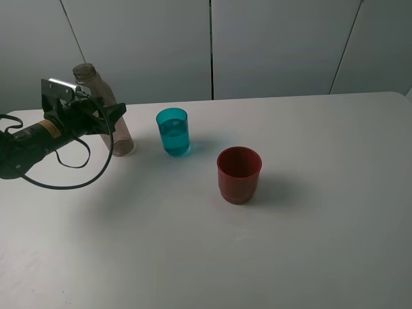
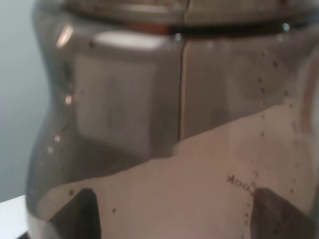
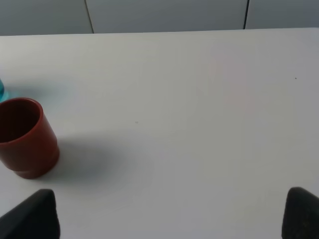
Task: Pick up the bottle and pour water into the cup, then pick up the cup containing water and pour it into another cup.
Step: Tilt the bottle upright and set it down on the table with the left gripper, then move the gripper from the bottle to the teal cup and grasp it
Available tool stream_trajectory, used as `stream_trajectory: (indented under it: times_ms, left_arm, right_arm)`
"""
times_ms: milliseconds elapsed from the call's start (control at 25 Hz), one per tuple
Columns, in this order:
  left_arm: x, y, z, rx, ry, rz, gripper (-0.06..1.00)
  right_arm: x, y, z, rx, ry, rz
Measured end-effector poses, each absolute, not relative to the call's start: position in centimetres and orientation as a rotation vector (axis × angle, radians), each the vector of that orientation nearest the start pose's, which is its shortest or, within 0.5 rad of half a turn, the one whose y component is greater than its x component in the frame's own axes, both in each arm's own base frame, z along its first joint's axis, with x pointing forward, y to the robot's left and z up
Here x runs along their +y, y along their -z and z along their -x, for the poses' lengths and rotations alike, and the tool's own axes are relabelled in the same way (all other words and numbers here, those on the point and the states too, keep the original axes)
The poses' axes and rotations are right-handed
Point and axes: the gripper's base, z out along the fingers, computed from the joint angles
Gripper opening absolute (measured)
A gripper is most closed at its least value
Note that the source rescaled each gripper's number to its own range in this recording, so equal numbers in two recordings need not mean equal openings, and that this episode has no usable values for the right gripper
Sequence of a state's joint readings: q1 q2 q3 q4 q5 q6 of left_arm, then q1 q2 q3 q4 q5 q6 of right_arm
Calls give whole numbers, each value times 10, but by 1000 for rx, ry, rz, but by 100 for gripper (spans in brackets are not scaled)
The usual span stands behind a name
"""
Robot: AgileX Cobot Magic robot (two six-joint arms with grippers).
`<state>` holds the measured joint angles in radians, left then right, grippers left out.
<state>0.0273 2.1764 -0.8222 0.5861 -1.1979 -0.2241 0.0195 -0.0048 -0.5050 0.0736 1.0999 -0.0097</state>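
The bottle point(image 1: 121, 134) stands on the white table at the back left, brownish and uncapped, leaning slightly. My left gripper point(image 1: 116, 116) is closed around its middle. In the left wrist view the bottle point(image 2: 174, 114) fills the picture, with dark fingertips point(image 2: 77, 219) on either side of it. The teal cup point(image 1: 173, 132) stands just right of the bottle and holds water. The dark red cup point(image 1: 239, 174) stands in front of it and to its right, and looks empty. It also shows in the right wrist view point(image 3: 25, 137). My right gripper point(image 3: 169, 214) is open and empty, well away from the red cup.
The white table point(image 1: 309, 232) reaches to a grey panelled wall at the back. A black cable point(image 1: 77, 174) loops under the left arm. The right arm is outside the exterior view.
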Motion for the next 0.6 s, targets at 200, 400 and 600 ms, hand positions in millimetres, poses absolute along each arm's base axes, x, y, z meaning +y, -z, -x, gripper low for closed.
stream_trajectory:
  times_ms: [200,400,600]
  left_arm:
    - [-37,-90,-367,1654,432,-389,56]
    - [-37,-98,-367,1629,415,-406,94]
    - [-37,-121,-369,1565,389,-418,95]
  right_arm:
    - [6,-276,8,2072,-94,36]
    - [6,-276,8,2072,-94,36]
    - [6,-276,8,2072,-94,36]
